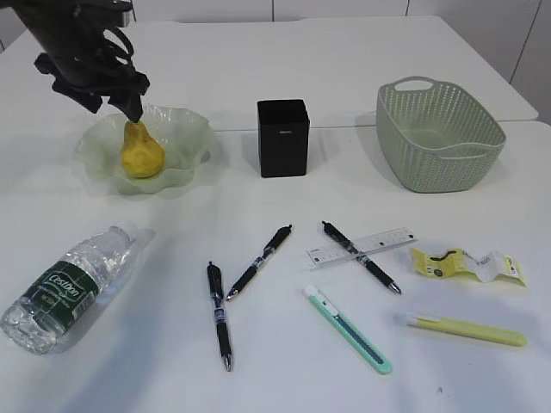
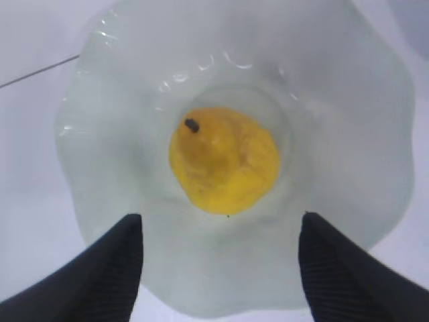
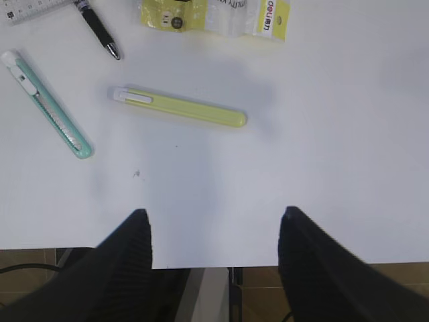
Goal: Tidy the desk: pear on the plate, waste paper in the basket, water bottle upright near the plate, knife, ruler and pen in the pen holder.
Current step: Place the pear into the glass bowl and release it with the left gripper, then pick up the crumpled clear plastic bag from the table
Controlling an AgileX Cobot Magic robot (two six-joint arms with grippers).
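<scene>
Exterior: left gripper [image 1: 129,107] hides the top of the pear [image 1: 142,155], which stands on the plate [image 1: 185,129].
Left wrist: jaws apart above pear [image 2: 224,161], fingers [image 2: 100,275] cut off.
Right wrist: right gripper [image 3: 214,228] spread, empty; ruler [image 3: 30,8] cropped.

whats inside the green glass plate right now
Only the yellow pear, standing stem-up in the middle of the plate. The left gripper hangs open above it. The dish surface under the pear is hidden.
</scene>
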